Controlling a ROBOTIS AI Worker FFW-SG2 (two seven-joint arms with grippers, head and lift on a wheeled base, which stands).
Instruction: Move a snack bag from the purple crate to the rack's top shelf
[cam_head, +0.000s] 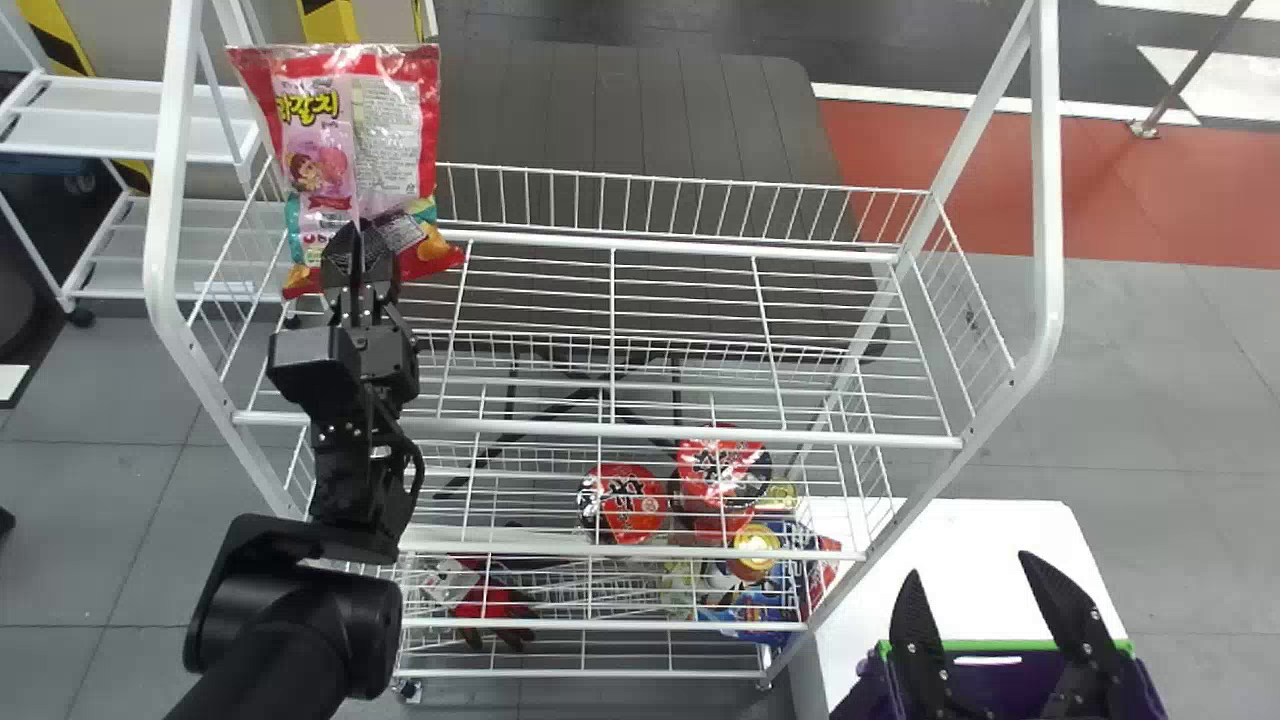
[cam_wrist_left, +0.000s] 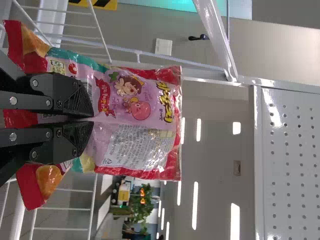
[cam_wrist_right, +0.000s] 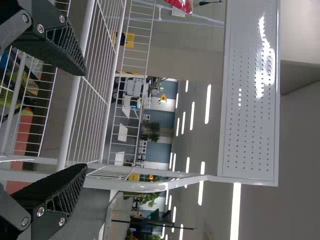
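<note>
Near shelf's (cam_head: 700, 433) left edge, left gripper (cam_head: 354, 240) pinches bag (cam_head: 385, 130).

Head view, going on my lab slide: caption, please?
Left gripper holds a snack bag at the left end of the rack.

open room over the rack's top shelf, with posts and wire around it
the white wire top shelf (cam_head: 612, 330) has broad space above it, right of the red-and-pink plastic snack bag (cam_head: 385, 130) in the black two-fingered left gripper (cam_head: 360, 240); a hand could pass over the low white front bar (cam_head: 700, 433). the tall white tubular left post (cam_head: 160, 200) and right post (cam_head: 1046, 200) bound the sides, the latter between shelf and black two-fingered right gripper (cam_head: 968, 565). a white wire fence (cam_head: 680, 178) blocks the back.
</note>
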